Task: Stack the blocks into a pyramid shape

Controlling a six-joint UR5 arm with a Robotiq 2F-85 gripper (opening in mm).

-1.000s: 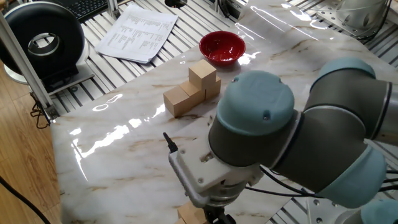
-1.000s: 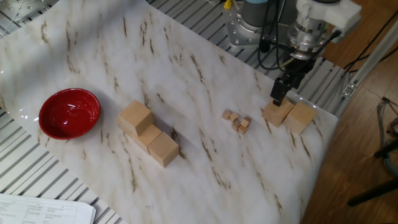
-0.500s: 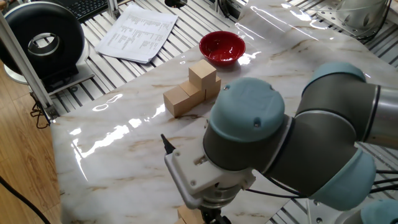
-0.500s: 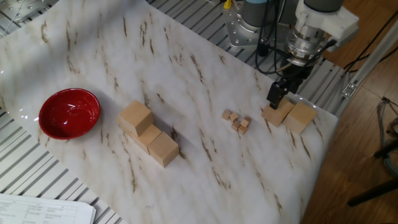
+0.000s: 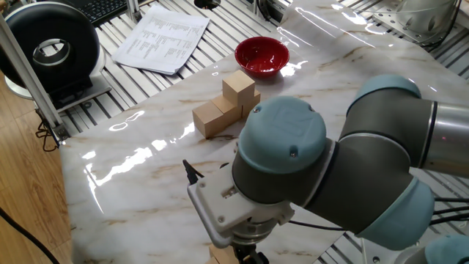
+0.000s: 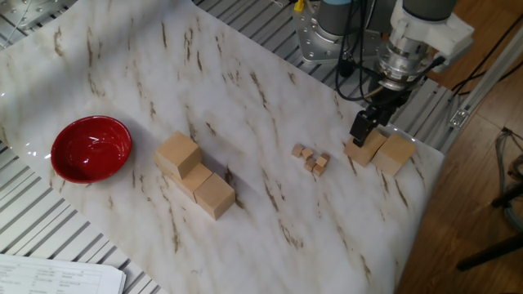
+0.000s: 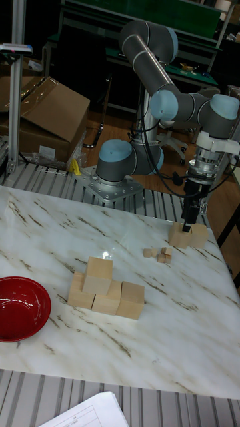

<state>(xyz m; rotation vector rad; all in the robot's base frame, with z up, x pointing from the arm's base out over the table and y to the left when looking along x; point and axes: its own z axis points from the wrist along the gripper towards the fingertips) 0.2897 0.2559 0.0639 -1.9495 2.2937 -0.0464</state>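
The blocks are large tan wooden cubes. A stepped stack of them stands mid-table, with one cube on top of a bottom row; the stack also shows behind the arm. Two loose blocks lie side by side at the table's edge, one next to the other. My gripper hangs directly over the first of them, its dark fingers reaching down to the block's top. I see the fingers as one narrow shape, so their gap is unclear.
A red bowl sits at the far side of the stack. Several tiny wooden cubes lie between the stack and the loose blocks. Papers and a black fan-like device lie off the table. The arm's body fills one view.
The gripper has shifted slightly sideways and lower over the loose block near the table edge. The blocks have not moved.
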